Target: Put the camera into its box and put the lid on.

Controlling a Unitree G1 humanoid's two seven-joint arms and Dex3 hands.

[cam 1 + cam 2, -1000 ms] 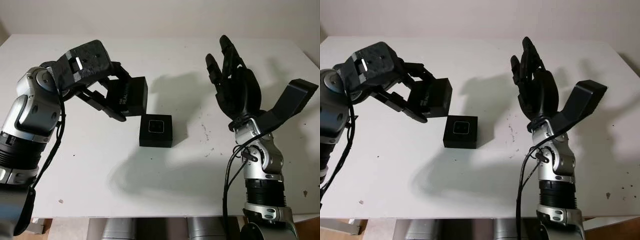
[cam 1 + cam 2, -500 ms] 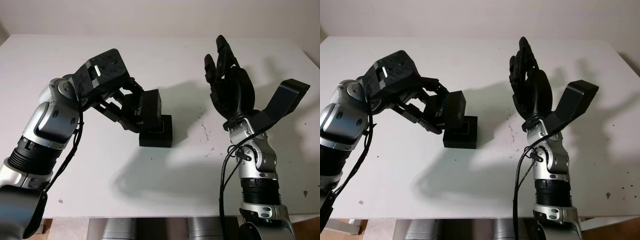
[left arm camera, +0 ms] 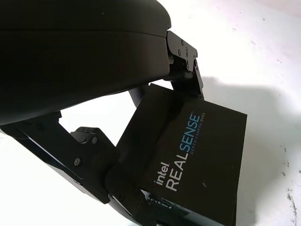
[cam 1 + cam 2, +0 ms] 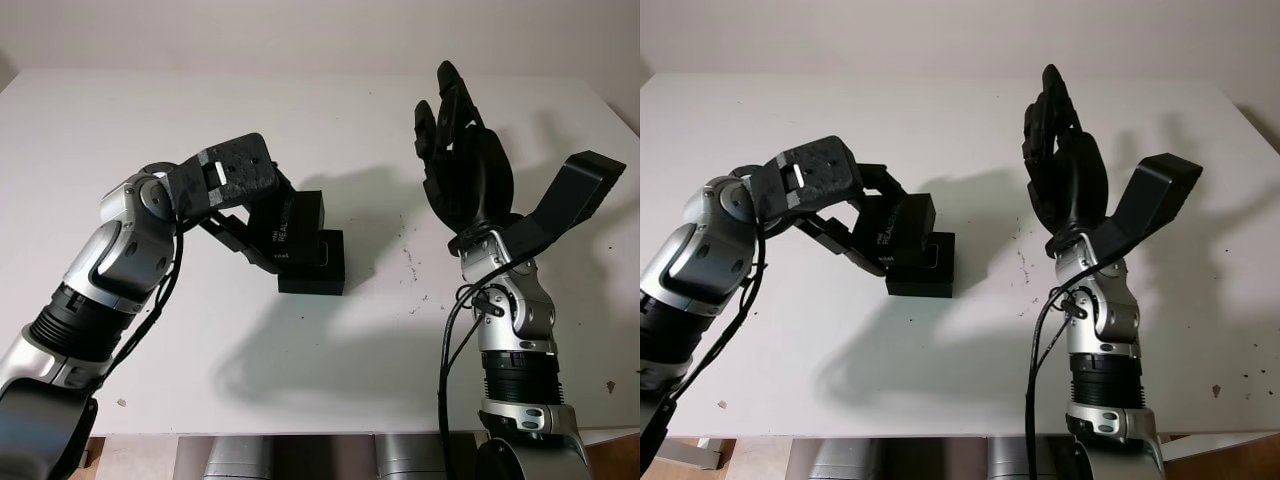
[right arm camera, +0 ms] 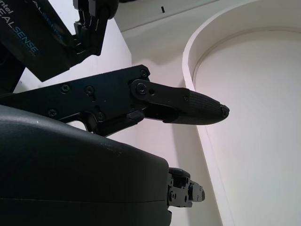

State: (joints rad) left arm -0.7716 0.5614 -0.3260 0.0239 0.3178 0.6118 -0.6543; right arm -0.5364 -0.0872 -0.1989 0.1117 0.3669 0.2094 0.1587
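My left hand [image 4: 235, 200] grips the black lid [image 4: 290, 225], fingers clamped on its sides, holding it tilted over the left far part of the box [image 4: 318, 265], low and partly overlapping it. Box sits mid-table [image 4: 300, 380]. My right hand [image 4: 465, 165] is open, raised upright to the right, holding nothing.

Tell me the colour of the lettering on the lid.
White and blue on the black lid, clearest in the left wrist view.
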